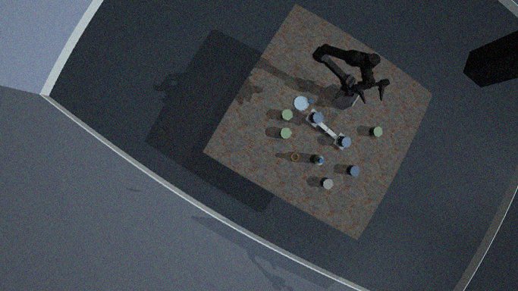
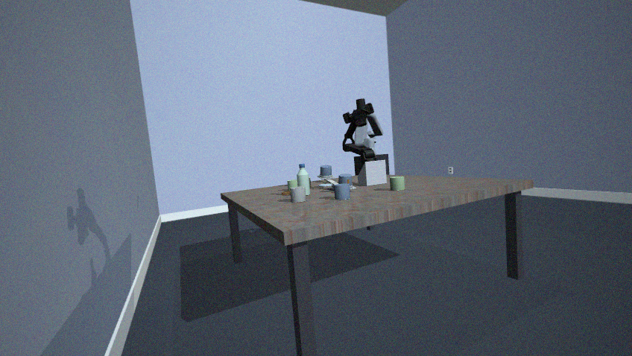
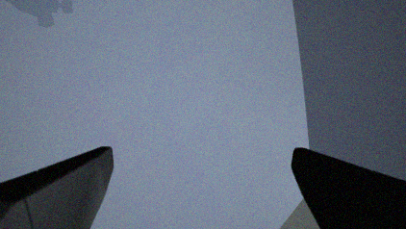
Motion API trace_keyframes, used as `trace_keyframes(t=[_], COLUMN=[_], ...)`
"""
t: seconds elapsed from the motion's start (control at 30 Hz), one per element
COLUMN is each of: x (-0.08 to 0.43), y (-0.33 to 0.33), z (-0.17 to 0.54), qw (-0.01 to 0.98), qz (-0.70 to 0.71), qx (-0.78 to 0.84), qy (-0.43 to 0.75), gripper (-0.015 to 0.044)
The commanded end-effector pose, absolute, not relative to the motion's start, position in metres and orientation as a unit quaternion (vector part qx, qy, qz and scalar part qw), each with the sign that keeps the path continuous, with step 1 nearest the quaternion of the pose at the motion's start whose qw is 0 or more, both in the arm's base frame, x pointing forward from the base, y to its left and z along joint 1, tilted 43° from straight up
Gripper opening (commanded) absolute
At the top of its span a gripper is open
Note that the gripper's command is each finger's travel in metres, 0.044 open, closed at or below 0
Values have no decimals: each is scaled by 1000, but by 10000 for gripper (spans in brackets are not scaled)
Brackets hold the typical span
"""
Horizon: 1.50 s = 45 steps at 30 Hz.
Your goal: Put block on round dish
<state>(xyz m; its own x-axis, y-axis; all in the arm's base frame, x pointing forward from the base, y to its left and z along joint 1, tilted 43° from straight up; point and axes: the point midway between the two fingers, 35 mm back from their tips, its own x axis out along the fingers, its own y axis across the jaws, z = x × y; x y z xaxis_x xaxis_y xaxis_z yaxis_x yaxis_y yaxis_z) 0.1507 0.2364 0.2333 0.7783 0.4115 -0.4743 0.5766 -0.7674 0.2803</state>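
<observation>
The small pale balance [image 1: 325,129] is tilted. One blue cup [image 1: 317,117] [image 2: 326,170] stands on its raised end, near the dish. The other blue cup [image 1: 345,141] [image 2: 343,179] stands on its low end. No block shows under either cup. The pale round dish [image 1: 300,103] [image 2: 325,185] lies beside the raised end, with no cup on it. My gripper [image 1: 372,101] [image 2: 358,113] [image 3: 204,158] is open and empty, high above the table and away from both cups. The wrist view shows only walls and shadow between and beyond the fingers.
A small blue object [image 1: 310,101] is at the dish's edge. Green cups [image 1: 286,113] [image 1: 285,132] [image 1: 377,131], a blue cup [image 1: 353,170], a grey cup [image 1: 327,183], a blue-capped bottle [image 2: 302,182] and an orange ring [image 1: 291,156] stand around the balance on the table [image 1: 260,153].
</observation>
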Motion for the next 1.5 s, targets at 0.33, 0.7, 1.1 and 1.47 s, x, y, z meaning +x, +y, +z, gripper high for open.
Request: trace_keyframes(t=[0.33, 0.7, 1.1, 1.47], x=[158, 165, 172, 177], y=[230, 219, 206, 191], z=[212, 190, 168, 150], qw=[82, -69, -231, -373], qz=[-264, -313, -326, -302], qx=[942, 943, 916, 864], qy=[193, 88, -38, -152], gripper=[440, 440, 440, 440])
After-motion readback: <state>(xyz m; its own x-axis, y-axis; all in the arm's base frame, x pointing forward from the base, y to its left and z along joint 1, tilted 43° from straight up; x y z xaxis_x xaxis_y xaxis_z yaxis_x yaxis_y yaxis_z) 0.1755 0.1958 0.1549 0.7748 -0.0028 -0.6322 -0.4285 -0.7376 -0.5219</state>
